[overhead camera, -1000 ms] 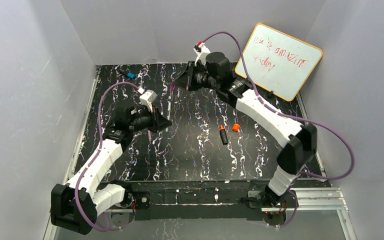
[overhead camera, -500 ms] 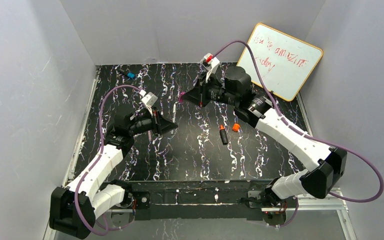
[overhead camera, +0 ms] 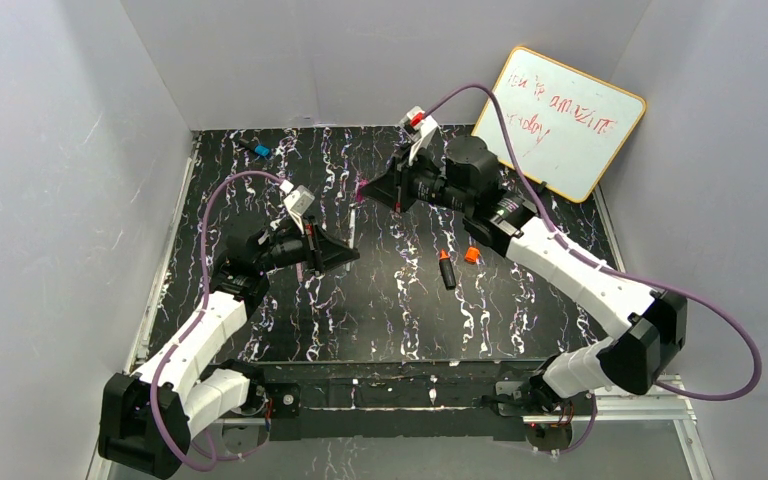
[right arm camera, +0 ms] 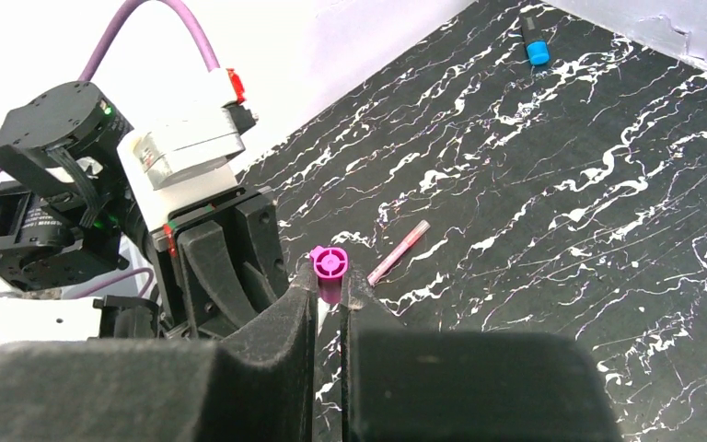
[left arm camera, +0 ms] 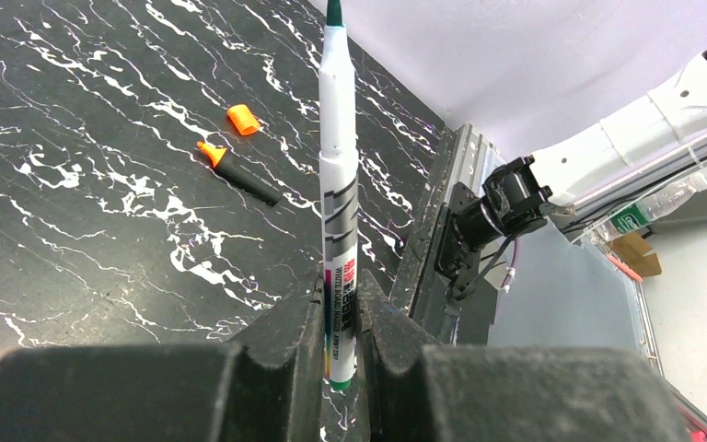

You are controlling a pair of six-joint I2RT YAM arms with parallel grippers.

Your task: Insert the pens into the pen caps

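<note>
My left gripper [overhead camera: 345, 257] [left arm camera: 339, 299] is shut on the slim white pen [left arm camera: 339, 212], gripping its rear end, with the dark green tip pointing away. My right gripper [overhead camera: 368, 190] [right arm camera: 330, 287] is shut on the magenta cap [right arm camera: 330, 265] [overhead camera: 362, 190], a short way beyond the left gripper. The pink-purple pen [right arm camera: 399, 251] lies on the table past that cap. The short black marker [overhead camera: 447, 271] [left arm camera: 244, 175] and the orange cap [overhead camera: 472, 255] [left arm camera: 241, 119] lie mid-table. The pale pink cap is not in view.
A small black piece with a blue end [overhead camera: 258, 150] [right arm camera: 534, 41] lies at the far left corner. A whiteboard [overhead camera: 565, 120] leans at the far right. Grey walls enclose the black marbled table [overhead camera: 400, 310]. The right arm's base [left arm camera: 506, 203] stands at the near edge.
The right gripper has come nearer and a little right with the magenta cap. The left gripper has shifted slightly right with the white pen. The left grip is unchanged.
</note>
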